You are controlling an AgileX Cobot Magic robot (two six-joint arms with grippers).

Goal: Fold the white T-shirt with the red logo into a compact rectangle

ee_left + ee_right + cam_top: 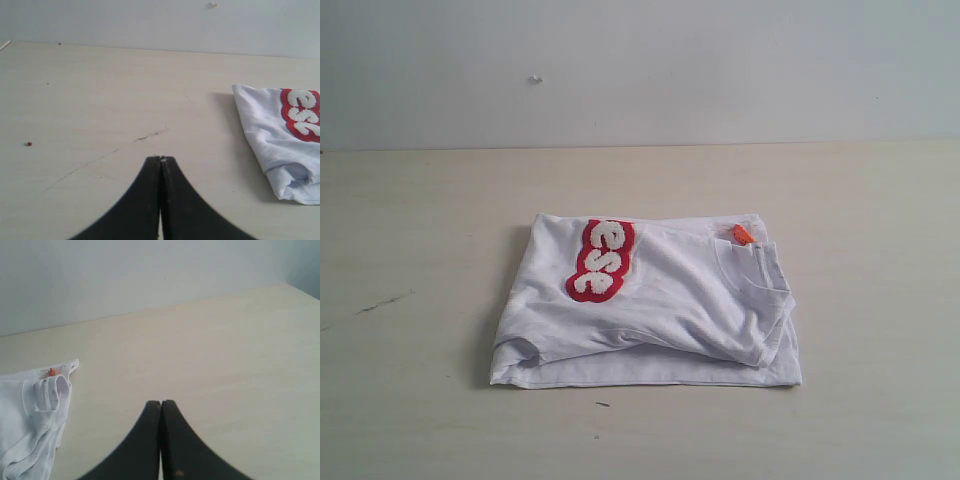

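Observation:
The white T-shirt (660,305) lies folded into a rough rectangle in the middle of the table. The red logo (601,260) shows on its top layer, only the white letters "ese" visible, and an orange neck tag (743,234) sticks out at the far right corner. Neither arm appears in the exterior view. My left gripper (161,159) is shut with nothing in it, over bare table well apart from the T-shirt (280,150) and its logo (302,115). My right gripper (161,403) is also shut and empty, off the other side of the T-shirt (30,415).
The pale wooden table (420,400) carries a dark scratch (382,302) on the left and a small dark speck (603,404) in front of the shirt. A plain grey wall (640,60) stands behind the table's far edge.

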